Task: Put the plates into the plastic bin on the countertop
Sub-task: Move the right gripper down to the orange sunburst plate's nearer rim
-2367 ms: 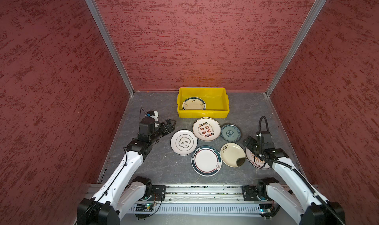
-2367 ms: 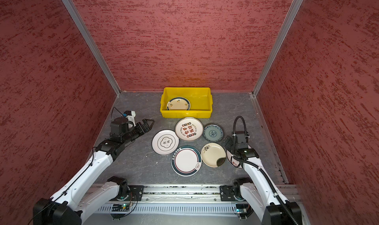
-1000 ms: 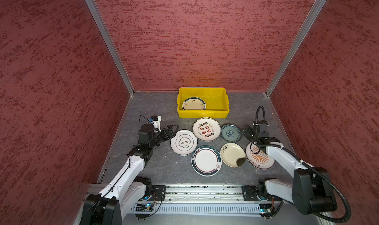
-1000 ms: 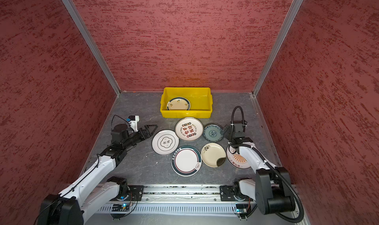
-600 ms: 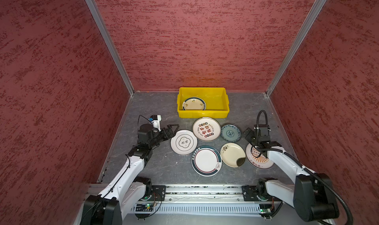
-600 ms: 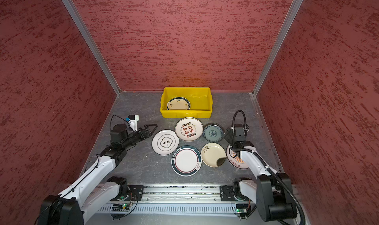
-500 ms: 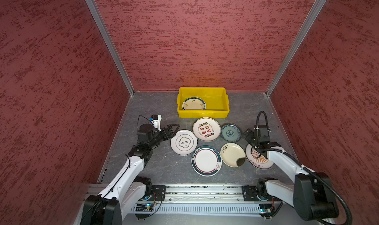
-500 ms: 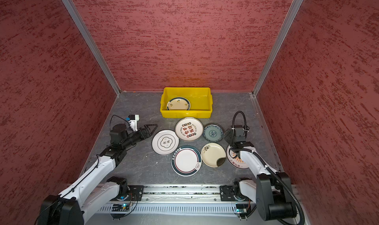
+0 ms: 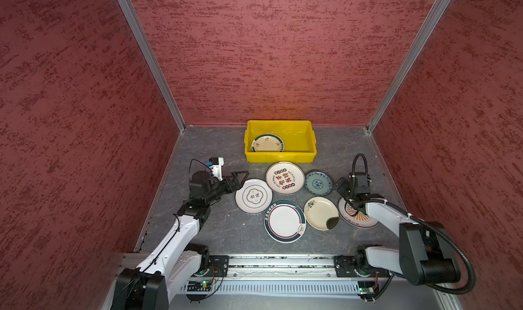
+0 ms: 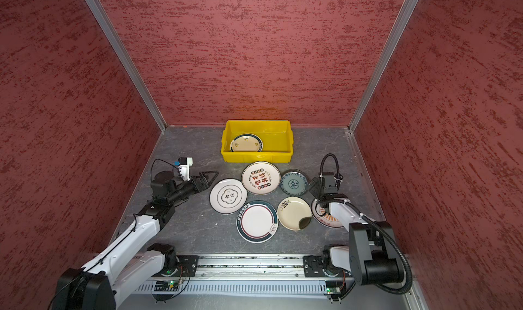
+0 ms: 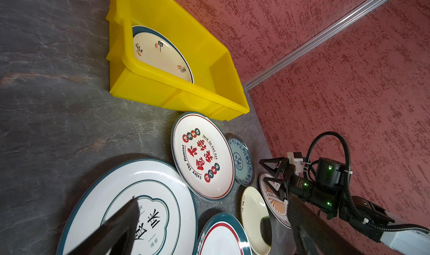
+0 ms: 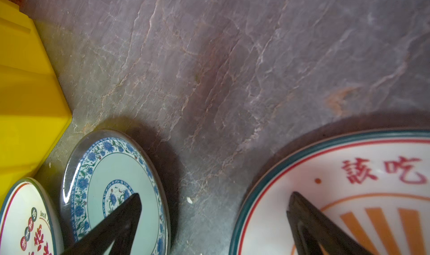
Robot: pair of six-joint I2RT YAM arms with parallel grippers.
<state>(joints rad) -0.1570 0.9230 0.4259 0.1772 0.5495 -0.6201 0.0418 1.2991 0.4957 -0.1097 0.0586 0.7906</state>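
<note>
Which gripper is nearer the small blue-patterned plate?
Right. The right gripper, open, hangs just beside the blue-patterned plate, on its side toward the orange-rayed plate. The left gripper, open, is across the group, at the rim of the white plate with the teal lobed outline.

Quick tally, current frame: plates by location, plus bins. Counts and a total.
Plates on the countertop: 6 (quatrefoil plate, red-character plate, blue plate, teal-rimmed plate, cream plate, sunburst plate)
Plates in the yellow bin: 1 (dark-rimmed plate)
Bins: 1
Total: 7 plates, 1 bin
</note>
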